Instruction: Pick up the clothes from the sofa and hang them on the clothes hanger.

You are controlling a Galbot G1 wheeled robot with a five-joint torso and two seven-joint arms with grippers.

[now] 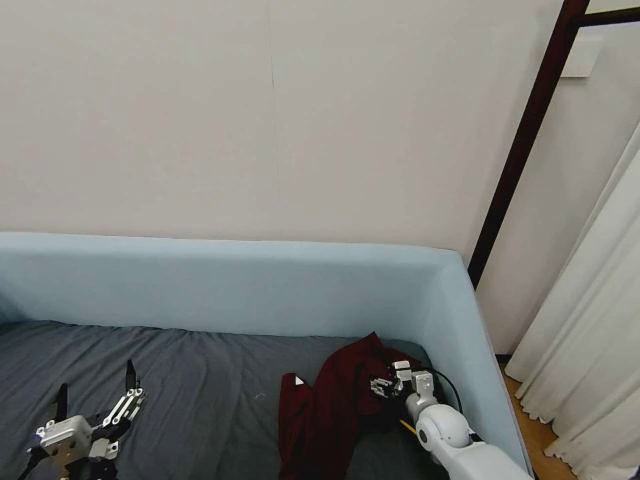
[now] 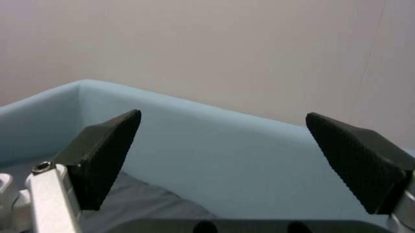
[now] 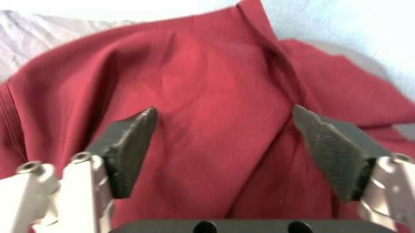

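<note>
no text, labels, brands or numbers can be read anywhere.

Head view's lower edge crops the red garment (image 1: 335,410).

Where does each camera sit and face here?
Head view: on the robot's head, looking forward and down at the blue sofa and dark red garment; left gripper low on the left, right gripper at the garment.
Left wrist view: on the left arm, facing the sofa's backrest and the wall past its open jaws.
Right wrist view: on the right arm, facing the garment close up between its open jaws.
Shared: the garment in head and right wrist views; the sofa backrest in head and left wrist views.
</note>
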